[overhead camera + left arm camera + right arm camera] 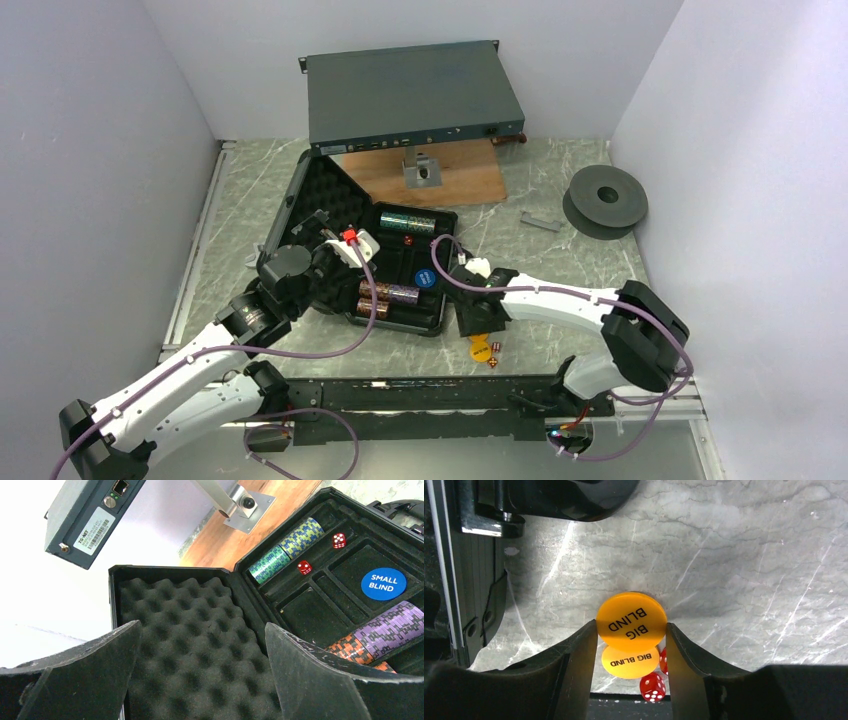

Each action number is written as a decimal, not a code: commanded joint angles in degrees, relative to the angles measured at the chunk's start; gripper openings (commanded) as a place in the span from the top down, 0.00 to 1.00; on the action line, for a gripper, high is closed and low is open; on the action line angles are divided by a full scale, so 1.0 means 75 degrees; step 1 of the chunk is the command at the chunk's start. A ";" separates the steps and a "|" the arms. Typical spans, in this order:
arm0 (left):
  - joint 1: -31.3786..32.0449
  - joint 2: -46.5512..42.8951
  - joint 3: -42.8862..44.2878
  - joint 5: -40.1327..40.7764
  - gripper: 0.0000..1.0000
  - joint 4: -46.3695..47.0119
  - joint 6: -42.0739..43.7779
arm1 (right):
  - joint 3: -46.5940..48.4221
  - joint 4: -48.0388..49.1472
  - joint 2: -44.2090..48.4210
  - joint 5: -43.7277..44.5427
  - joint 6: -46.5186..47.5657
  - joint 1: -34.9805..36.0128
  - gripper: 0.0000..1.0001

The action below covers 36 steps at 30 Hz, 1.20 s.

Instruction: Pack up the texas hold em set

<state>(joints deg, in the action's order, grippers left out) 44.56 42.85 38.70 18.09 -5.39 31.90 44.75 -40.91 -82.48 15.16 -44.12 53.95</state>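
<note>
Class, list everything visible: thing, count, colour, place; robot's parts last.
case: one, black, open, table centre
chip stack: three, mixed colours, lying in case
Small Blind disc: one, blue, in case
Big Blind disc: two, orange, overlapping beside case
die: four, red, two in case, two by Big Blind disc
rack unit: one, grey-blue, rear
wooden board: one, brown, rear centre
bracket: one, silver, on wooden board
spool: one, dark grey, rear right
left gripper: one, black, open, facing case
right gripper: one, black, closed on upper Big Blind disc
</note>
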 commanded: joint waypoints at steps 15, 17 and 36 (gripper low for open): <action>-0.0012 -0.0030 0.0078 0.0007 0.00 0.0124 0.0001 | 0.1147 -0.0842 0.0781 0.0240 0.0207 0.0025 0.53; -0.0012 -0.0044 0.0068 0.0051 0.00 0.0152 -0.0011 | 0.1377 -0.0859 0.0727 0.0190 0.0344 0.0019 0.53; -0.0019 -0.0135 0.0052 0.0083 0.00 0.0175 0.0012 | 0.1984 -0.0817 0.0097 0.0171 0.0599 -0.0065 0.44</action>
<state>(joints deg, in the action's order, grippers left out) 44.56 42.83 38.70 18.35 -5.39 31.92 61.91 -46.63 -83.09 15.77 -38.96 53.89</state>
